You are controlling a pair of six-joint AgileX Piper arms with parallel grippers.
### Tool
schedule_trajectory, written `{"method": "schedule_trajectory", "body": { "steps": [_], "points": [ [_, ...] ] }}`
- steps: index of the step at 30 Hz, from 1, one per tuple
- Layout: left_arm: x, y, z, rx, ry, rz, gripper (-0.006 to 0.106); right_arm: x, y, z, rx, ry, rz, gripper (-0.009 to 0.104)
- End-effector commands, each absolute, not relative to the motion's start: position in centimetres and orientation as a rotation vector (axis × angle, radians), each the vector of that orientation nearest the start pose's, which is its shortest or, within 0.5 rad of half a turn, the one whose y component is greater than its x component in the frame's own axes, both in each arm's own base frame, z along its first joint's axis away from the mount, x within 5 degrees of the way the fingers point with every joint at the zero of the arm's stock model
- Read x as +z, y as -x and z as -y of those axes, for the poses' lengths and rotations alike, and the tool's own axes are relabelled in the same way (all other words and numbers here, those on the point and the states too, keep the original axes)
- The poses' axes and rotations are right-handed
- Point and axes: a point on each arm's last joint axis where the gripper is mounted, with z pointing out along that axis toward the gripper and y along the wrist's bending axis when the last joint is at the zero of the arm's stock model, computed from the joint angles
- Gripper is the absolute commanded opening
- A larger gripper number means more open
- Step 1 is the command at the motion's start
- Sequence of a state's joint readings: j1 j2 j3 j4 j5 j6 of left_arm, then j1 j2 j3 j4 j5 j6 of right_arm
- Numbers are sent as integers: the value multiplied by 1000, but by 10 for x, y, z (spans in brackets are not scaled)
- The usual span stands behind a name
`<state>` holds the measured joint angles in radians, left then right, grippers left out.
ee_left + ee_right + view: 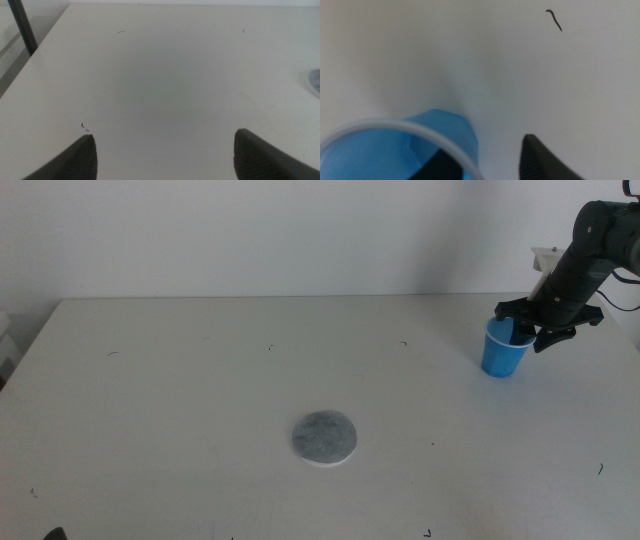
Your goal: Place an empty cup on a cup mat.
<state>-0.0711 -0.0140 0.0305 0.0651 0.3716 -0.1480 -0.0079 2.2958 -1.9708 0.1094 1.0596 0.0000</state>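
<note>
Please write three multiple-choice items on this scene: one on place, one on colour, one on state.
1. Where is the cup?
A. on the mat
B. at the table's far right, apart from the mat
C. by the left claw

2. What colour is the mat?
A. mottled grey
B. red
C. blue

3. How does the right claw stand at the cup?
A. far from it
B. one jaw inside the rim, one outside
C. under it

Answers:
1 B: the middle view shows bare table between them.
2 A: a grey disc with a white edge.
3 B: the right wrist view shows this. The left claw waits open over bare table.
</note>
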Motion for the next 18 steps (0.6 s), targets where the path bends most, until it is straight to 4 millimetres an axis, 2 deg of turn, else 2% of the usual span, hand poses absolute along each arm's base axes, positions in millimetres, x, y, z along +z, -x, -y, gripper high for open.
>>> {"method": "schedule_trajectory", "body": {
  "steps": [1, 2, 3, 6, 9, 15, 18],
  "points": [
    [179, -53, 2, -102, 38, -1788, 105, 230, -490, -2, 160, -78, -2728, 11],
    [179, -53, 2, -102, 38, -1788, 105, 230, -490, -3, 167, -80, -2727, 1],
    [179, -53, 2, -102, 38, -1788, 105, 230, -490, -3, 171, -74, -2727, -1],
    [179, -53, 2, -102, 38, -1788, 105, 236, -487, -5, 195, -78, -2729, -1],
    [179, -53, 2, -102, 38, -1788, 105, 254, -479, -11, 191, -39, -2705, -1],
    [179, -53, 2, -102, 38, -1788, 105, 290, -438, -34, 212, 28, -2624, -1],
    [179, -53, 2, -102, 38, -1788, 105, 309, -412, -56, 242, 90, -2571, -1]
  ]
}}
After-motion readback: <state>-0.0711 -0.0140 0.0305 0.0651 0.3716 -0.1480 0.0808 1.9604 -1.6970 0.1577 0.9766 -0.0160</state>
